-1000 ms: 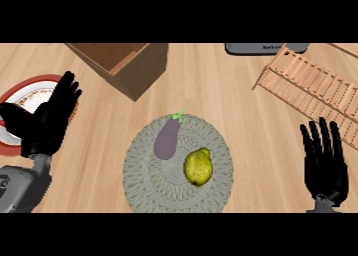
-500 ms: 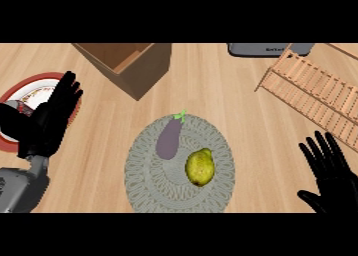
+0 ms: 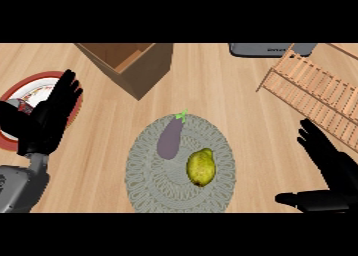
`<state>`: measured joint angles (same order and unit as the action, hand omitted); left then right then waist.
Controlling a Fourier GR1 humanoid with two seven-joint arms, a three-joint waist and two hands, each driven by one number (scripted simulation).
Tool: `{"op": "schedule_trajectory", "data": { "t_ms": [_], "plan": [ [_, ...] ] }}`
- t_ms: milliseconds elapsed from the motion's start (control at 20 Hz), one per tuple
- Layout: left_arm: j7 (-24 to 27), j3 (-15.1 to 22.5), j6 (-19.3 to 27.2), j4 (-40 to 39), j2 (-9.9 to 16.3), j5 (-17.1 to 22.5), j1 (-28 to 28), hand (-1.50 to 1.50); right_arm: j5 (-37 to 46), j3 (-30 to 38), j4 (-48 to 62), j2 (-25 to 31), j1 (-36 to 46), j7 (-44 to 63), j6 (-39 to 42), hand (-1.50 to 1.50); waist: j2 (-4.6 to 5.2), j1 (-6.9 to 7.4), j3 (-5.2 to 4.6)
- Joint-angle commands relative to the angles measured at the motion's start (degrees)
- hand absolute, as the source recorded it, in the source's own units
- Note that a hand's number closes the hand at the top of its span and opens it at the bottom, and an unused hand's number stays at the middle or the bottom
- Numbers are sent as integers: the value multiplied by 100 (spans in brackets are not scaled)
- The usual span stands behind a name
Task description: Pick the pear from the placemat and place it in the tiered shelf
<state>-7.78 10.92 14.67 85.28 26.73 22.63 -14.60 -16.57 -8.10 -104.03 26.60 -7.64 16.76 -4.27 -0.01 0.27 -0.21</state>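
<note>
A yellow-green pear [image 3: 200, 167] lies on the right half of a round grey woven placemat [image 3: 145, 172], beside a purple eggplant [image 3: 170, 138]. The wooden slatted tiered shelf [image 3: 320, 92] stands at the right, running back along the counter. My right hand [image 3: 333, 172] is open at the lower right, fingers pointing up and thumb out toward the mat, about a hand's width right of the pear and not touching it. My left hand [image 3: 45, 117] rests open at the left, fingers up, over a plate.
A red-rimmed white plate [image 3: 27, 92] lies at the left under my left hand. An open wooden box [image 3: 130, 62] stands at the back centre. A grey appliance [image 3: 267, 49] sits at the back right, near the shelf's far end.
My right hand has tilted, its thumb now stretched out to the left. The left hand has barely moved. Pear and eggplant lie as before.
</note>
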Motion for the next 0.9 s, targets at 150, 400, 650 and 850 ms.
{"op": "schedule_trajectory", "data": {
  "t_ms": [150, 400, 650, 850],
  "plan": [
    [-2, -29, -44, -83, -237, -210, -96, 0, 1003, -986, -184, -442, 1414, 1961, -690, -150, 12, 36, 15],
    [78, -408, -401, -85, -22, -96, 108, 0, 1449, -1396, -474, -318, 1602, 3072, -468, -150, 1, 15, 14],
    [-104, -489, -498, 87, -222, -296, 246, 0, 1806, -1502, -233, -589, 1419, 3143, -194, -150, -3, -10, 20],
    [-156, -571, -518, 277, -427, -467, 358, 0, 2053, -1517, -449, -631, 1235, 3389, 59, -150, -4, -20, 21]
  ]
}}
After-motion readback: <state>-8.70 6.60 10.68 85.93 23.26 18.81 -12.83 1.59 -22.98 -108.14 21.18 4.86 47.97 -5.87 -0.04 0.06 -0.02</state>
